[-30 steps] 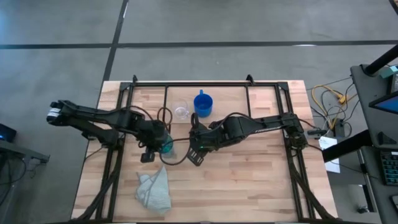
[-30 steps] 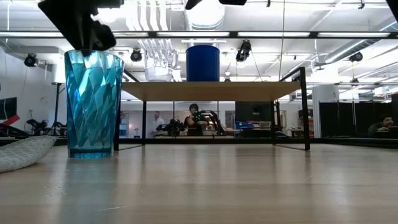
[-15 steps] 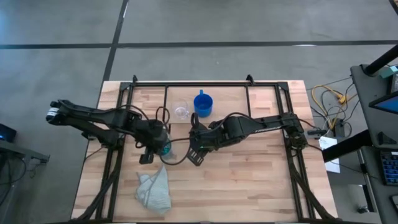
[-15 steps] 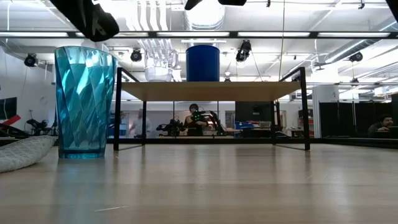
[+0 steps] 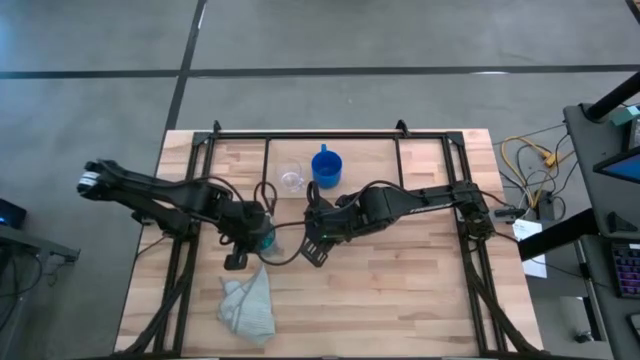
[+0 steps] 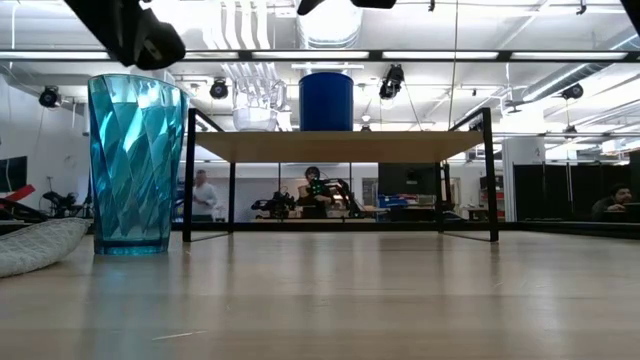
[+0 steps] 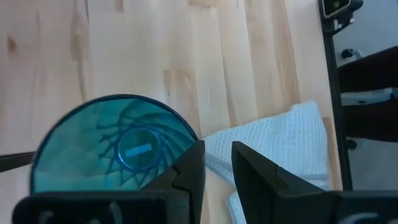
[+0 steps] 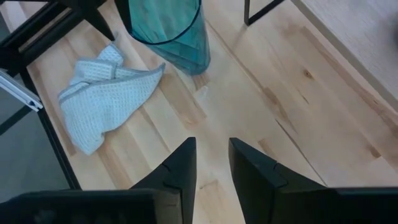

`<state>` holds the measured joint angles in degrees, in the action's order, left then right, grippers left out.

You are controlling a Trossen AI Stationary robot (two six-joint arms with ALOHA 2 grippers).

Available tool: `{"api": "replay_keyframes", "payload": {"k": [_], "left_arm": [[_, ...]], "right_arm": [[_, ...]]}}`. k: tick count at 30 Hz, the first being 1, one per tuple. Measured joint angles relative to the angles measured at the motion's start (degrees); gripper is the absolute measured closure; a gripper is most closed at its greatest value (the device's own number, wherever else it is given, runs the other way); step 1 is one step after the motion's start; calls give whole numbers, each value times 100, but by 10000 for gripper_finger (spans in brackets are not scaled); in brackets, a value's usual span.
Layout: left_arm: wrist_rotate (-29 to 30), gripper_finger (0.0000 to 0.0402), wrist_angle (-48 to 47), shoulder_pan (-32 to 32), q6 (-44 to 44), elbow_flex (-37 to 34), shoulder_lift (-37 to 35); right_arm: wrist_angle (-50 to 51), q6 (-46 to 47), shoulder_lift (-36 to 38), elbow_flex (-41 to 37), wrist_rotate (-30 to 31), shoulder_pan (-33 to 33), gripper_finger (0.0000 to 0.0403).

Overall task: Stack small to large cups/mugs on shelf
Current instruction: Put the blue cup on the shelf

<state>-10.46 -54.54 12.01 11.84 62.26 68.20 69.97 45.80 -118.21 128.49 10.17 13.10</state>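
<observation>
The teal tumbler (image 5: 265, 237) (image 6: 135, 165) stands upright on its base on the table, in front of the shelf's left end. My left gripper (image 7: 217, 163) (image 6: 140, 40) hovers just above the tumbler's rim (image 7: 186, 134), on its near side, pointing down, with a narrow gap between its fingers. My right gripper (image 8: 212, 152) (image 5: 316, 250) waits to the tumbler's right, narrowly open, touching nothing. On the shelf (image 6: 340, 146) stand the small clear glass (image 5: 291, 177) (image 6: 255, 118) and, to its right, the blue mug (image 5: 326, 167) (image 6: 326, 100).
A pale cloth (image 5: 248, 307) (image 8: 99, 93) lies crumpled on the table just near of the tumbler. The shelf's top (image 5: 400, 165) is bare to the right of the blue mug. A black frame (image 5: 470, 230) edges the table, and people show in the room beyond.
The tumbler slid a little toward the table's left and near edges while my left gripper was down at its rim, staying upright. The gripper then rose clear of the rim and drew slightly toward the near edge. The tumbler has stood still since.
</observation>
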Motion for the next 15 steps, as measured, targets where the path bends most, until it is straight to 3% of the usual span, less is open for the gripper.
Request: {"api": "replay_keyframes", "payload": {"k": [10, 15], "left_arm": [[358, 340, 5, 9, -9, -31, 378], [531, 384, 19, 7, 122, -31, 505]], "right_arm": [[-2, 20, 0, 0, 0, 0, 316], [-2, 20, 0, 0, 0, 0, 319]]}}
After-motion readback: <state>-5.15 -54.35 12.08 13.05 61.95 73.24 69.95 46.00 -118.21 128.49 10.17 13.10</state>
